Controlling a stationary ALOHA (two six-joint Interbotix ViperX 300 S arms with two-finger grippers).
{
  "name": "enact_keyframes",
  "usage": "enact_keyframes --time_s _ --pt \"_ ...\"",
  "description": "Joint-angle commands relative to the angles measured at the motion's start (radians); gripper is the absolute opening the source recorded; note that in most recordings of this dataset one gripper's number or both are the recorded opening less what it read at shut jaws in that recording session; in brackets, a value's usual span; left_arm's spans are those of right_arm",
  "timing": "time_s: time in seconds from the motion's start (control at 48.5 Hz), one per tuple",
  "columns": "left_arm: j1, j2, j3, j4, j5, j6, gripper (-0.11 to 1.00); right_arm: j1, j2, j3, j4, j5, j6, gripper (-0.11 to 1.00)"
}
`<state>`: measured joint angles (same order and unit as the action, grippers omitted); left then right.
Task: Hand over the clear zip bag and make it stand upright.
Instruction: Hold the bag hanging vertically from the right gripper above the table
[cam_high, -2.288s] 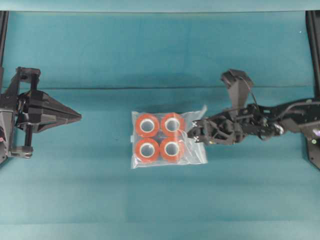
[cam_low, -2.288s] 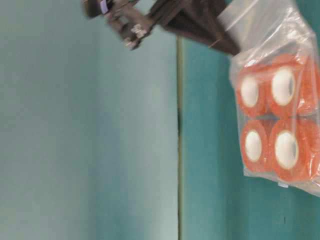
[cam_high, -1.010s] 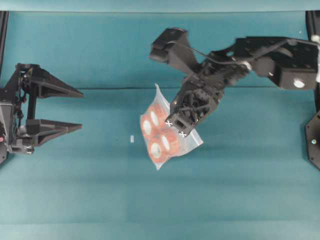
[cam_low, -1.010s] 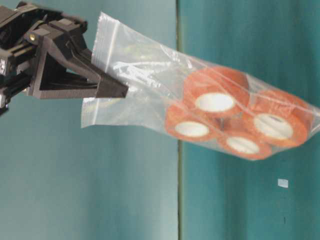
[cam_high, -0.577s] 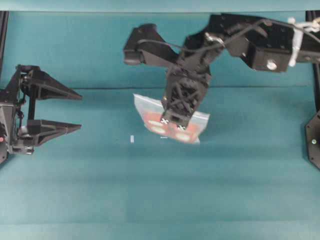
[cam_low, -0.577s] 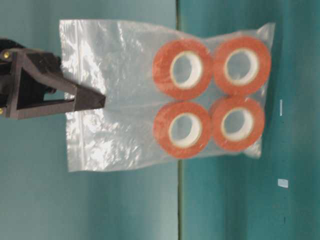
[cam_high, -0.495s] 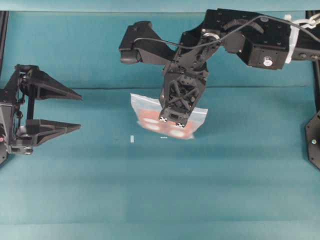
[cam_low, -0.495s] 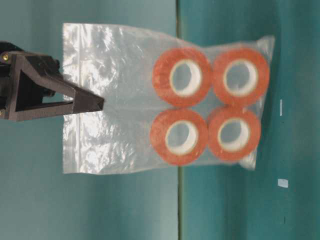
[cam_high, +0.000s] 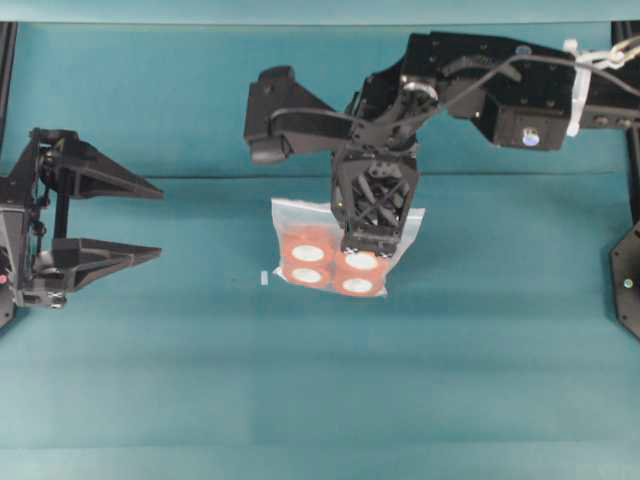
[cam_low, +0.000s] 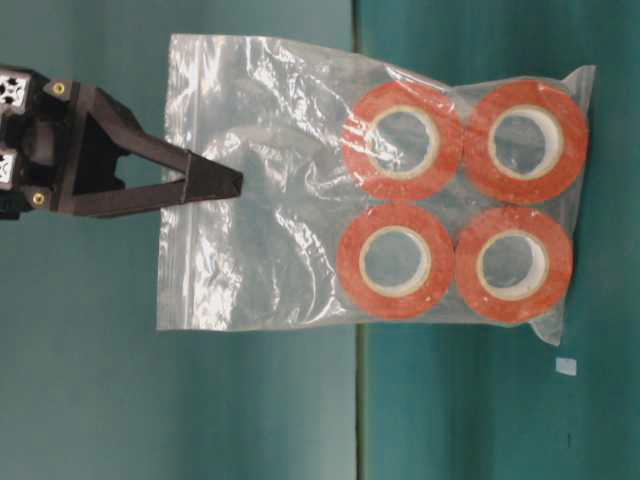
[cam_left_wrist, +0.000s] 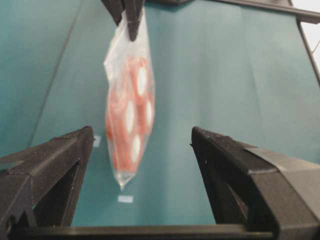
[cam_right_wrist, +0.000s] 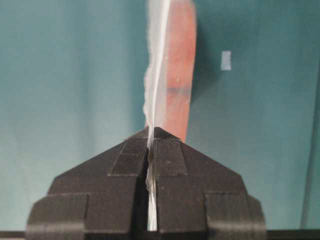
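The clear zip bag (cam_high: 305, 215) hangs in the air above the middle of the table, with several orange rolls (cam_high: 308, 253) in its lower part. My right gripper (cam_high: 362, 245) points down and is shut on the bag's top edge, and the thin plastic (cam_right_wrist: 159, 75) is pinched between its pads (cam_right_wrist: 170, 150). In the table-level view the bag (cam_low: 270, 250) hangs flat with the rolls (cam_low: 400, 140) low in it. My left gripper (cam_high: 160, 222) waits open at the left, apart from the bag. It sees the bag (cam_left_wrist: 129, 115) edge-on ahead, between its fingers (cam_left_wrist: 225, 160).
A small white label (cam_high: 264, 278) lies on the teal cloth just left of the bag, and it also shows in the left wrist view as a label (cam_left_wrist: 125, 199) below the bag's bottom corner. Black frame posts (cam_high: 628, 100) stand at the table's sides.
The right arm has lifted the bag from lying flat on the table to hanging straight down. The left gripper has stayed open in place.
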<state>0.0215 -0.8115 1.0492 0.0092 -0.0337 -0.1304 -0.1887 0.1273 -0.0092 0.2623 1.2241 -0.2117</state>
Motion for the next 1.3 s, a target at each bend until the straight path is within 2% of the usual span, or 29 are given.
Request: enact_keyframes --time_s 0.0,0.185,0.66,1.278 --pt "0.0 0.003 -0.009 0.002 -0.005 0.0 0.87 0.006 -0.012 -0.006 -0.011 -0.006 -0.021 0.01" --pt "0.005 0.003 -0.009 0.002 -0.005 0.0 0.87 0.012 -0.011 -0.012 -0.025 -0.028 -0.077 0.01" --pt "0.021 0.003 -0.009 0.002 -0.005 0.0 0.87 0.018 -0.009 -0.02 -0.026 -0.051 -0.138 0.01" --pt "0.031 0.005 -0.009 0.002 -0.005 -0.002 0.87 0.018 -0.006 -0.043 -0.026 -0.051 -0.166 0.01"
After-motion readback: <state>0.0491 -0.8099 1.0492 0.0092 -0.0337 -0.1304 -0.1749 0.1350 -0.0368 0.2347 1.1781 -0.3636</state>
